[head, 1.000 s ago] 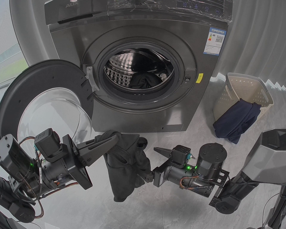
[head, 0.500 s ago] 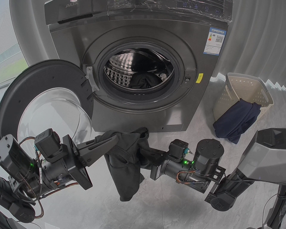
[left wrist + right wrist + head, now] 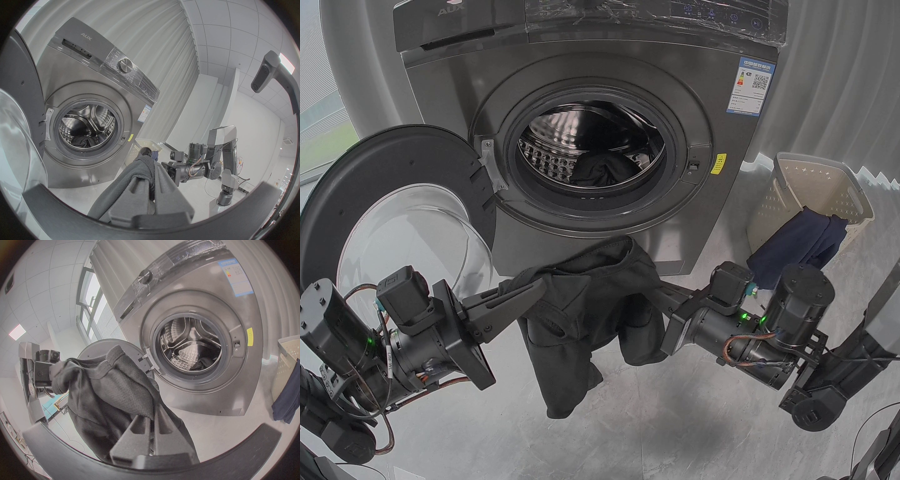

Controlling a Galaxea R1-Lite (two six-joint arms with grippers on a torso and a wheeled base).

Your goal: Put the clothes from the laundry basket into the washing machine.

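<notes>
A dark grey garment [image 3: 584, 312] hangs spread between both grippers, in front of and below the washing machine [image 3: 581, 125]. My left gripper [image 3: 534, 287] is shut on one end of the garment [image 3: 137, 175]. My right gripper [image 3: 656, 294] is shut on the other end of the garment [image 3: 115, 387]. The machine's door [image 3: 394, 200] stands open to the left, and a dark piece of clothing [image 3: 603, 169] lies in the drum. At the right the beige laundry basket [image 3: 825, 187] stands on the floor with a navy garment [image 3: 797, 244] draped over its rim.
The open round door [image 3: 18, 103] juts out close to my left arm. Grey floor [image 3: 675, 425] lies free below the hanging garment and between the machine and the basket. Pale curtains [image 3: 837, 81] hang behind.
My right gripper has moved up and to the right with its end of the garment, spreading the cloth wider and lifting it toward the machine's opening. My left gripper has barely moved.
</notes>
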